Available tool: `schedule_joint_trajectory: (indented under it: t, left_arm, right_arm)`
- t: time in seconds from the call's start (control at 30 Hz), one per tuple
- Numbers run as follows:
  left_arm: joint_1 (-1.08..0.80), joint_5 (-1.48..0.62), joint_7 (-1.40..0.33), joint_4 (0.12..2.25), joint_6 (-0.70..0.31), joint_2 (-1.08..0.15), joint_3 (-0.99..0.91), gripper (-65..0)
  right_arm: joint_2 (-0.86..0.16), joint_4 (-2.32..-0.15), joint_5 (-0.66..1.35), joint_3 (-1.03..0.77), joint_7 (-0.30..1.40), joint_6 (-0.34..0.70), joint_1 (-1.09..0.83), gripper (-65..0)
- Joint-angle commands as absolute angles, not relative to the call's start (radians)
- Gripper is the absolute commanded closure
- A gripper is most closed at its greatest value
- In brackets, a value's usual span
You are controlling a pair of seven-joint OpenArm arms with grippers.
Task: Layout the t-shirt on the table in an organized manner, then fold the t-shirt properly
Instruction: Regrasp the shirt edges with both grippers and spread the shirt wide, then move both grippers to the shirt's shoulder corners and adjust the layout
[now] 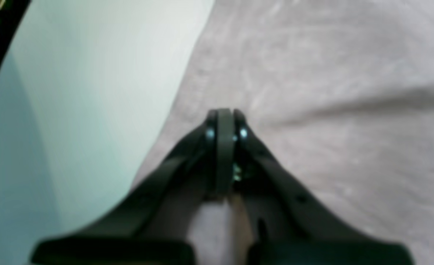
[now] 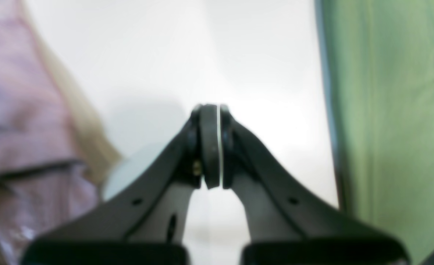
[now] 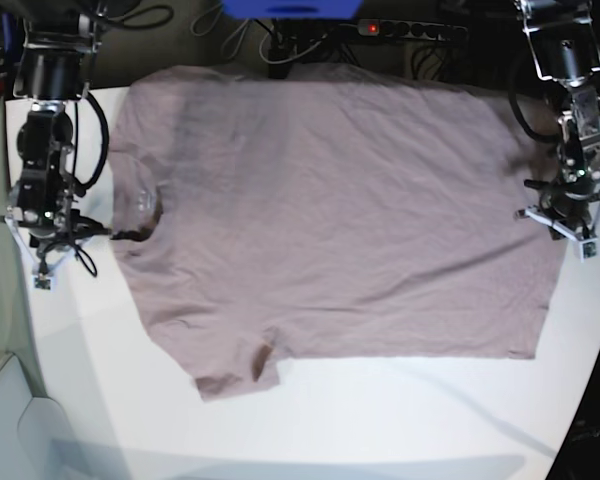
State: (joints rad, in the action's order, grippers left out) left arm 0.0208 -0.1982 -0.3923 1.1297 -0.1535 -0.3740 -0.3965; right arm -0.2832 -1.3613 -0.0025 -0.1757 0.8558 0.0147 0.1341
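The dusty mauve-pink short-sleeved fabric t-shirt [image 3: 330, 210] lies spread flat on the smooth white counter [image 3: 400, 410]. Left gripper [image 1: 224, 114] and right gripper [image 2: 210, 110]: jaws closed, empty.

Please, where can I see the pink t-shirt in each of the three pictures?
Left wrist: the t-shirt fills the right side, under the pincer.
Right wrist: a strip along the left edge.
Base: spread across the middle.
Shared landmark: the white table beside it.
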Motion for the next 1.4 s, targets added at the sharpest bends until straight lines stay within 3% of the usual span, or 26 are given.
schedule_joint_trajectory:
  t: [0.0, 0.4, 0.83, 1.07, 1.37]
  left_arm:
    - [0.039, -0.202, -0.374, 1.161, -0.151, -0.392, -0.403, -0.1]
    - [0.041, -0.348, -0.535, 1.302, -0.151, -0.398, -0.526, -0.1]
    - [-0.183, -0.380, -0.766, 1.580, -0.151, -0.341, -0.590, -0.1]
    - [-0.203, -0.375, -0.759, 1.457, -0.151, -0.338, -0.558, -0.1]
    - [-0.085, -0.374, -0.581, 1.201, -0.150, -0.358, -0.423, -0.1]
  right_arm:
    - [-0.302, -1.380, -0.007, -0.180, 0.840, 0.019, 0.148, 0.0]
    - [-0.325, -1.426, -0.005, -0.317, 0.839, 0.021, 0.061, 0.0]
    - [-0.154, -1.788, -0.002, -0.114, 0.842, 0.022, -0.088, 0.0]
    - [-0.074, -1.750, -0.002, 0.047, 0.840, 0.022, -0.111, 0.0]
    - [-0.070, -1.408, -0.004, 0.044, 0.828, 0.022, 0.064, 0.0]
